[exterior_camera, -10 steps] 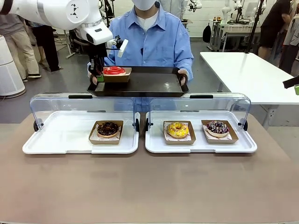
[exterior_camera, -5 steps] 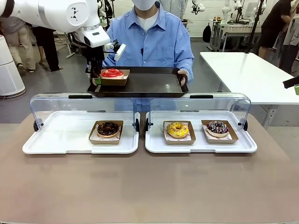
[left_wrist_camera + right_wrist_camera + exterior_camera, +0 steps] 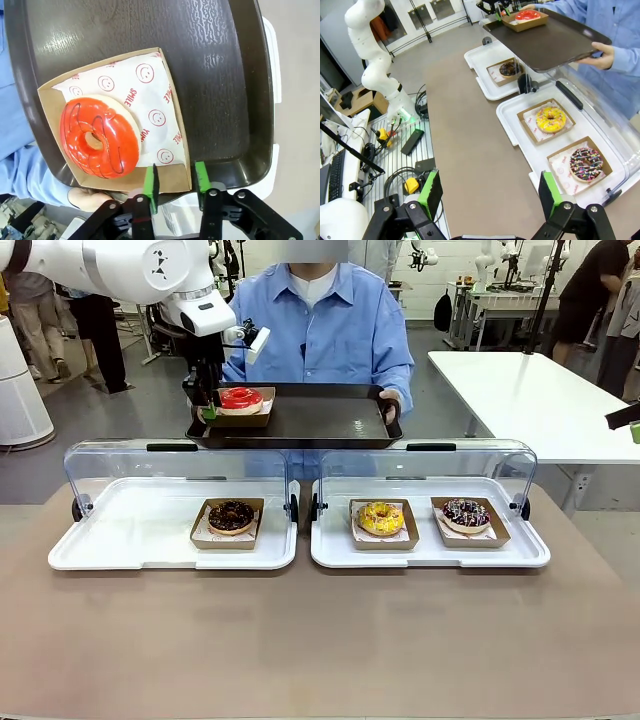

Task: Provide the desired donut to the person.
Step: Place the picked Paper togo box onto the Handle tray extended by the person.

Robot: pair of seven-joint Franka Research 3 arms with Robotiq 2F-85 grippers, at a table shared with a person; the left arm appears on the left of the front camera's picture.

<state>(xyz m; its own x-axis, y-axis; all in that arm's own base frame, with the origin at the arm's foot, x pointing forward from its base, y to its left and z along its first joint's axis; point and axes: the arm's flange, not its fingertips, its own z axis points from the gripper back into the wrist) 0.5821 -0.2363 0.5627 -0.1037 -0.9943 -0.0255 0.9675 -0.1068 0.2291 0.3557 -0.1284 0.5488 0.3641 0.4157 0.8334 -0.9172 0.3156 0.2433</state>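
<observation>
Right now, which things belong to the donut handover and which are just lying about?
In the job: red donut in its paper box, dark tray, the person holding it, left claw open at the box.
Lying about: chocolate donut, yellow donut, sprinkled donut, white display trays, right claw.

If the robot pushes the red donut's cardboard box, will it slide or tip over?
Probably slide: the cardboard box is low and flat on the shiny dark serving tray. Thin card, so likely light and slightly bendy. The red-glazed donut looks glossy; its icing may smear if squeezed.
</observation>
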